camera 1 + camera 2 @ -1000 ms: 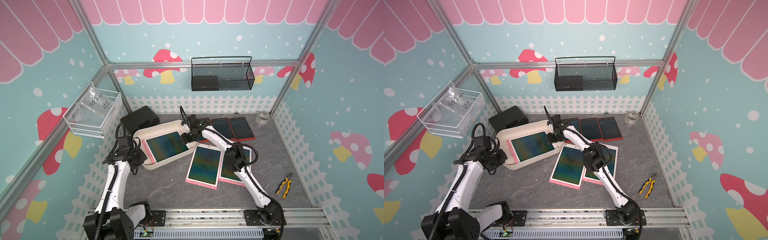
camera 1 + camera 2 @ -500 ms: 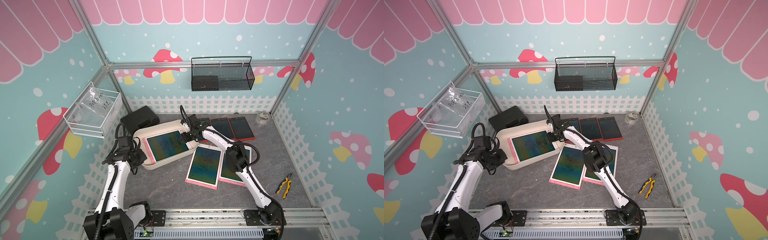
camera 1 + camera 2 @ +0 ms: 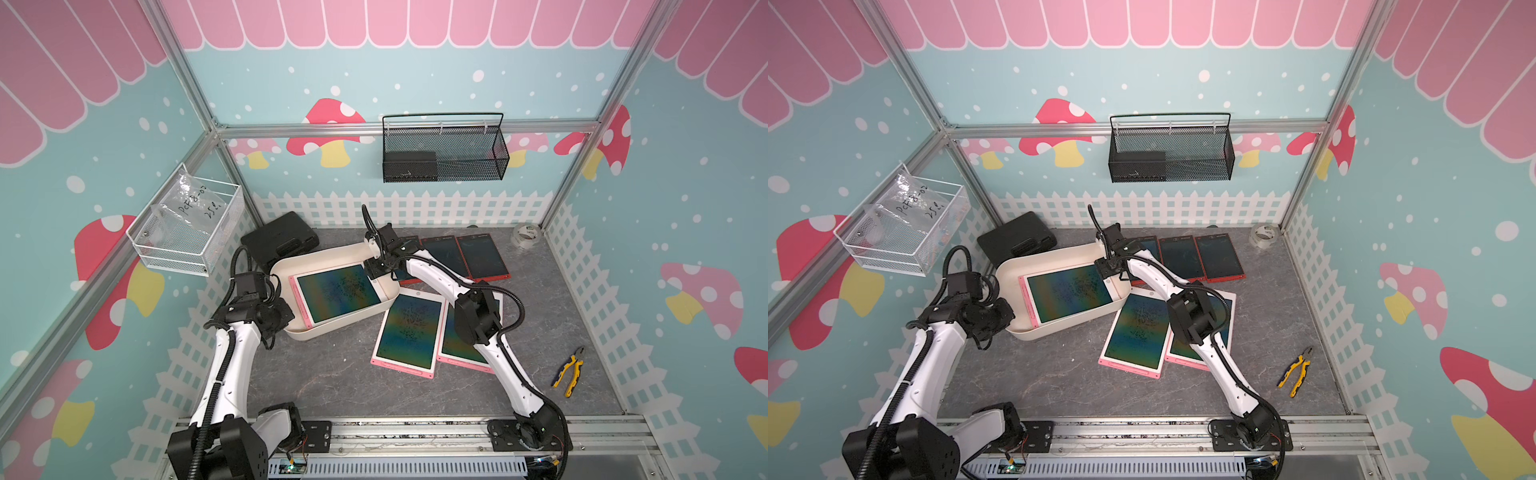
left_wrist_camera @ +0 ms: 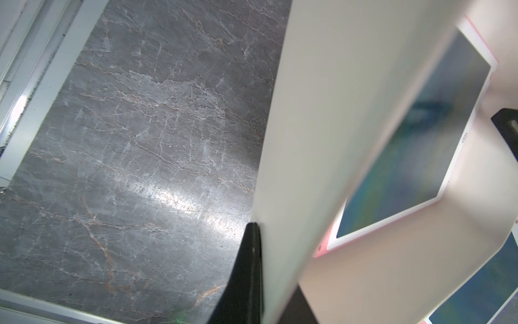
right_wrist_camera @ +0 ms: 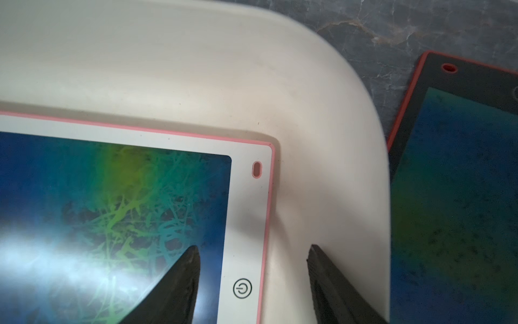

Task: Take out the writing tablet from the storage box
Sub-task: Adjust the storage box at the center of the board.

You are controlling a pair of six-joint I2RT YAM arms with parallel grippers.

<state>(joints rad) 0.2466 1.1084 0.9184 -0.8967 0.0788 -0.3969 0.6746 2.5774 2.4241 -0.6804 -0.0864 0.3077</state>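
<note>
Both top views are bright, evenly lit from overhead and sharp throughout. Shadows on the desk [image 3: 332,386] are faint and soft, and the posts [image 3: 183,70] splay outward toward the picture edges.

In the left wrist view a broad white glare streak lies on the desk just beside the left end effector [image 4: 259,230]. The box [image 4: 308,126] wall against it is smeared and out of focus, and the tablet [image 4: 420,134] beyond is soft.

In the right wrist view a washed-out glare patch sits on the tablet screen beside the right end effector [image 5: 253,252], whose fingers [image 5: 179,286] are blurred dark wedges. A soft shadow lies on the box wall just ahead of them. The red tablet [image 5: 448,196] beyond is dim and soft.
</note>
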